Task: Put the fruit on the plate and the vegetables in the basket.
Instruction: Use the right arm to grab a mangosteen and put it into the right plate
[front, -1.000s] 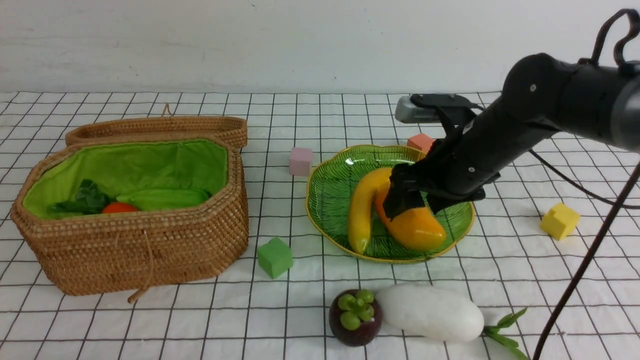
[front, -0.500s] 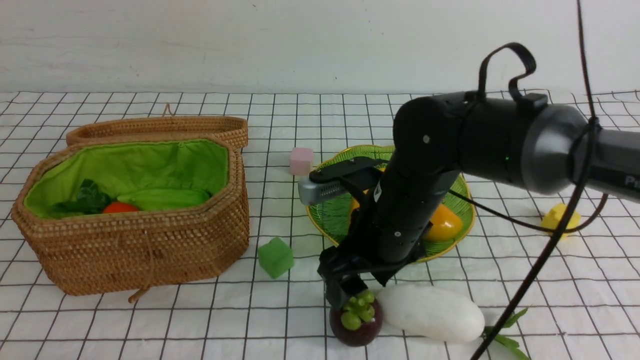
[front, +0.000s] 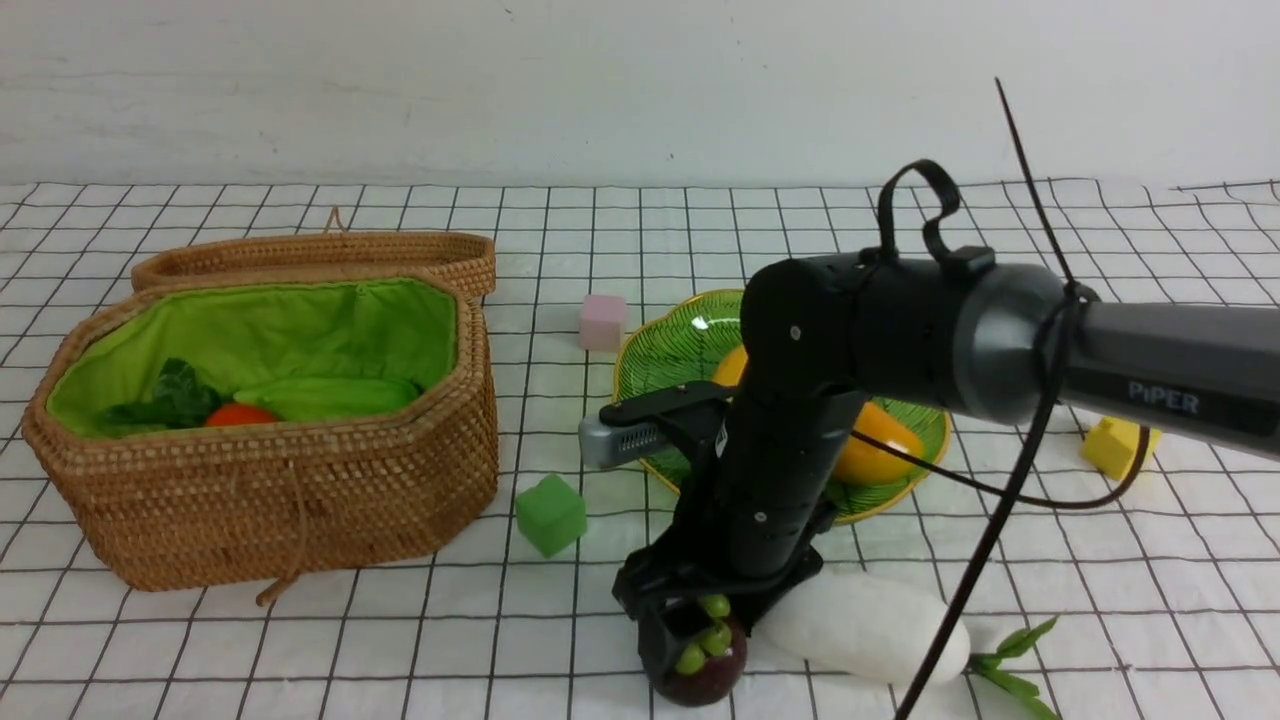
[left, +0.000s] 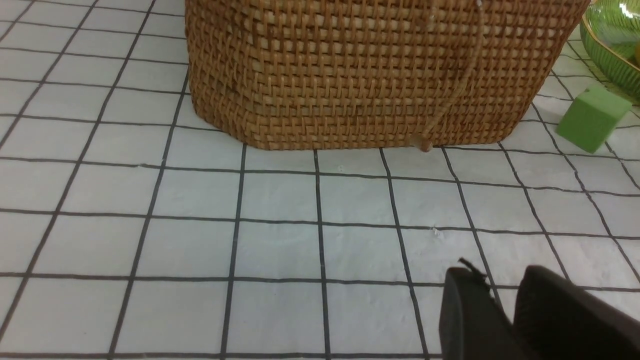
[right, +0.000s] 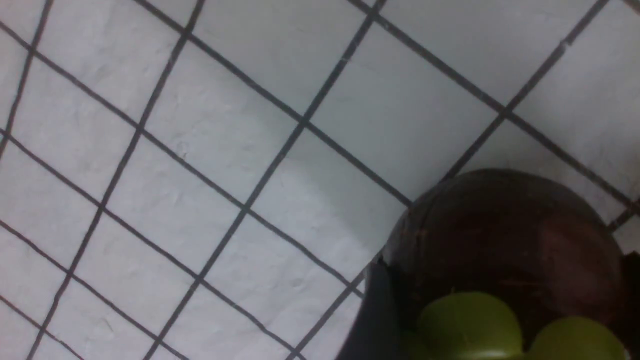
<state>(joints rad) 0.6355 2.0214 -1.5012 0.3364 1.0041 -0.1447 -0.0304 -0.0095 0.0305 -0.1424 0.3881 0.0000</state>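
- Mangosteen (front: 712, 678) sits at the front of the worktop (front: 300, 650). The right pincer (front: 695, 640) is down over it, jaws apart, one on each side.
- It is round, so it could slip out or roll away when squeezed.
- The radish (front: 865, 628) lies just beside it and could get bumped.
- Count: one mangosteen and one radish. One banana (front: 728, 368) and one mango (front: 880, 452) on one plate (front: 660, 365). One carrot (front: 238, 415) and one cucumber (front: 330, 397) in one basket (front: 300, 490). Three cubes: pink cube (front: 602, 322), green cube (front: 549, 514), yellow cube (front: 1118, 445).

Right arm (front: 900, 330) bent steeply down, right tool (front: 693, 638) jaws wide, left tool (left: 502, 295) jaws slightly apart
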